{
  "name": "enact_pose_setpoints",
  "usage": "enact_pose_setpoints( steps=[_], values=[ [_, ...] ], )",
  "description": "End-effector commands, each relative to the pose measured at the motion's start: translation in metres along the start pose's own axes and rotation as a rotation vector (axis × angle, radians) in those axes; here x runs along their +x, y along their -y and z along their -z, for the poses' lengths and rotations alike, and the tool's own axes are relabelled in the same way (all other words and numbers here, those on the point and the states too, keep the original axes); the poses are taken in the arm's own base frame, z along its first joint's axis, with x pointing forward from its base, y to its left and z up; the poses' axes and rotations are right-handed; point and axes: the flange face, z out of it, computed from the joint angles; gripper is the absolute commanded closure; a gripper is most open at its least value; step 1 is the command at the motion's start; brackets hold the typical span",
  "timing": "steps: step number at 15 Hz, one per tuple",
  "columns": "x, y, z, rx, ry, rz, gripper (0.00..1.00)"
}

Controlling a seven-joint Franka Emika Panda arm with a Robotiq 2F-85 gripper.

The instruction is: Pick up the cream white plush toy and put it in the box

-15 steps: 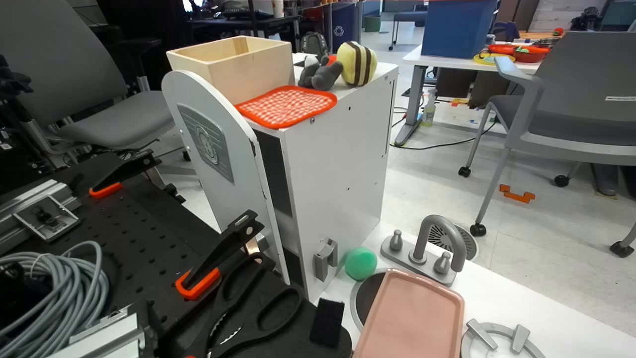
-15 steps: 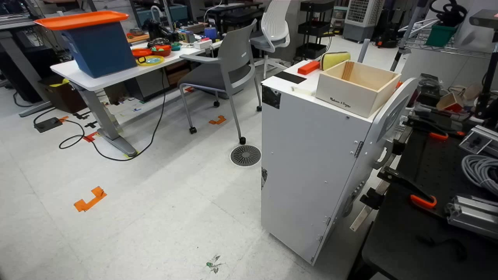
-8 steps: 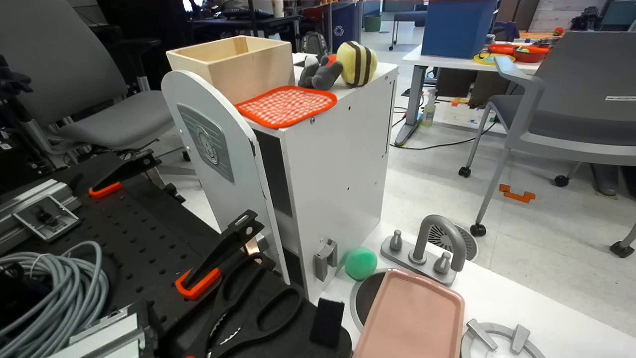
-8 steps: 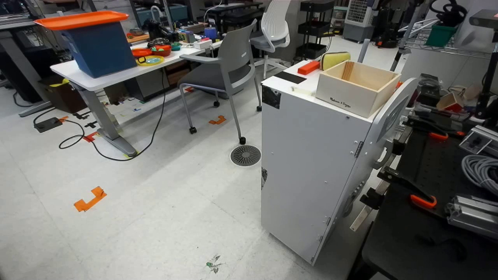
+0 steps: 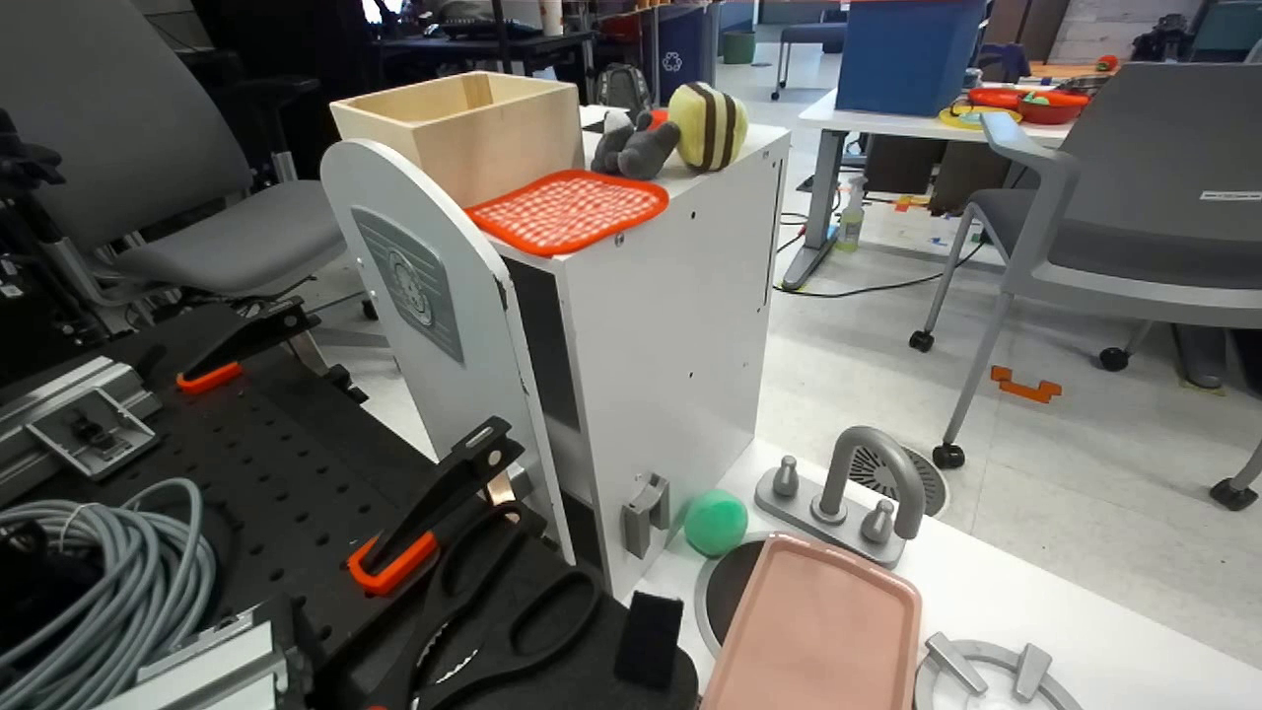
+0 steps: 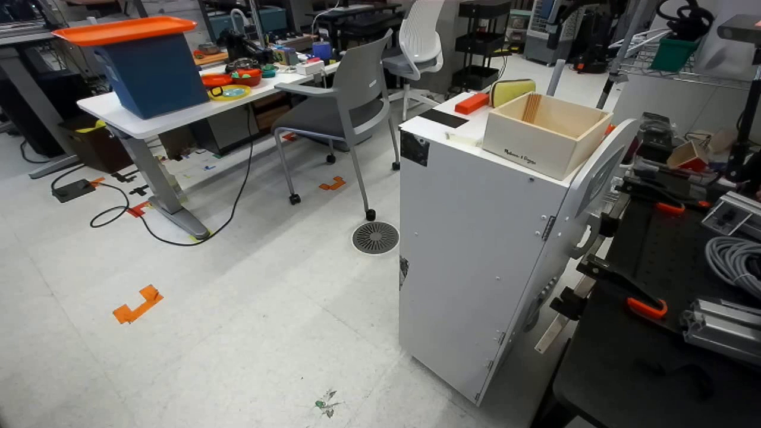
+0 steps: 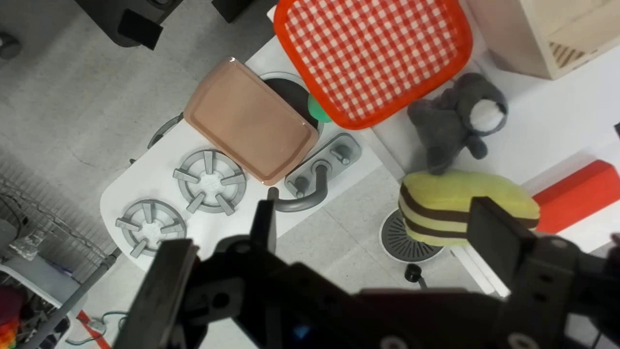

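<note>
The plush toy (image 5: pixel 698 128), a rounded pale yellow lump with brown stripes, sits on the white cabinet top. It shows behind the box in an exterior view (image 6: pixel 510 90) and at the right in the wrist view (image 7: pixel 436 194). The box (image 5: pixel 503 148) is light wood with thin walls; it also shows in an exterior view (image 6: pixel 529 145) and at the wrist view's top right (image 7: pixel 513 39). My gripper (image 7: pixel 374 213) is open and empty in the wrist view. Its right finger overlaps the plush in the picture; no contact shows. A dark arm part (image 6: pixel 556 30) shows at an exterior view's top.
A grey plush (image 5: pixel 636 148) lies beside the yellow plush. An orange-rimmed checkered tray (image 5: pixel 572 209) lies at the cabinet's edge. A red block (image 7: pixel 579 196) is at the far side. Below are a green ball (image 5: pixel 716 523), a faucet (image 5: pixel 877 473) and a pink tray (image 5: pixel 818 631).
In an exterior view, a dark arm part has come further into the picture at the top, moving down and to the left. The plush toy and the box have not moved.
</note>
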Motion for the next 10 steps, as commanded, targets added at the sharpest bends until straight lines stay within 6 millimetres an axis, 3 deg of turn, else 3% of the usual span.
enact_pose_setpoints(
  steps=[1,10],
  values=[
    [0.000,0.017,-0.003,0.023,0.005,0.015,0.00],
    [0.009,0.023,-0.023,0.015,-0.012,-0.054,0.00]
  ],
)
